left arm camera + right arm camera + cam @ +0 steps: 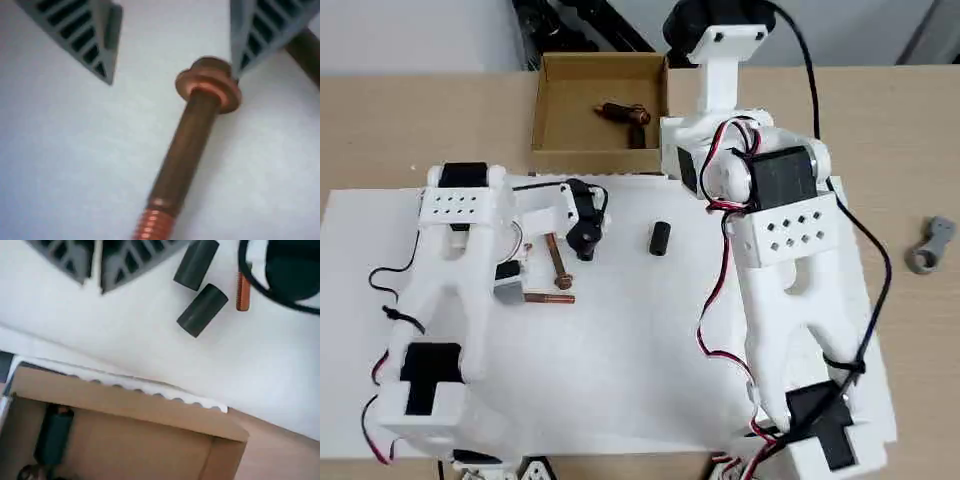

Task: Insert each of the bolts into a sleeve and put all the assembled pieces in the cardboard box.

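We see the left gripper (170, 76) with jaws spread either side of the head of a bolt (192, 145) lying on the white sheet (620, 350); one ribbed fingertip (239, 60) seems to touch the flange, though we cannot be sure. The bolt is coppery metal, stiff, smooth on the shank, threaded at the end; we judge it dense and apt to roll, best pinched across the plain shank. The right gripper (95, 282), jaws pressed together on nothing, hangs near the cardboard box (565, 120); a smooth black sleeve (660, 238) lies apart.
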Robot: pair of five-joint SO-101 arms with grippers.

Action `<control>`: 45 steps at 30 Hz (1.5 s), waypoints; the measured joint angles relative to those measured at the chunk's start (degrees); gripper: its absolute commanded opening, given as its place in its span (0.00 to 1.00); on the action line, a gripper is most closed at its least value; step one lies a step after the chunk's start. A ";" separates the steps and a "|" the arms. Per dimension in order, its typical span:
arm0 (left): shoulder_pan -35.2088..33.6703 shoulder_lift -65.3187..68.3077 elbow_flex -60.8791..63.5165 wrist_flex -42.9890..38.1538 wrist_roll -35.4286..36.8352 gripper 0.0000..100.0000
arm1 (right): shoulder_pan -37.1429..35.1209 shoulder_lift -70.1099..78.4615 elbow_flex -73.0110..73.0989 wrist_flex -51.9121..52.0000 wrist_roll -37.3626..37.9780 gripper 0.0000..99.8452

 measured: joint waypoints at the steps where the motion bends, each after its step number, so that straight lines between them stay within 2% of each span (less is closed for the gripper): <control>1: 0.00 0.00 -0.35 0.00 2.29 0.14 | 0.00 0.00 0.00 0.00 0.00 0.01; 5: 0.09 0.00 -0.88 0.09 16.09 0.14 | 0.00 0.00 0.00 0.00 0.00 0.01; 11: 1.32 0.00 -0.88 2.20 47.65 0.14 | 0.00 0.00 0.00 0.70 0.00 0.01; 15: 1.32 0.00 -0.70 2.73 63.47 0.14 | 0.00 0.00 0.00 0.70 0.00 0.01; 27: 1.32 1.49 -0.18 2.73 95.38 0.15 | 0.00 0.00 0.00 0.70 0.00 0.01; 31: 1.32 7.47 -0.18 2.73 99.16 0.15 | 0.00 0.00 0.00 0.70 0.00 0.01; 37: 1.41 19.16 -4.92 3.43 99.69 0.14 | 0.00 0.00 0.00 0.70 0.00 0.01; 45: 1.67 22.24 -8.44 3.69 99.08 0.14 | 0.18 -0.09 2.73 0.70 0.00 0.01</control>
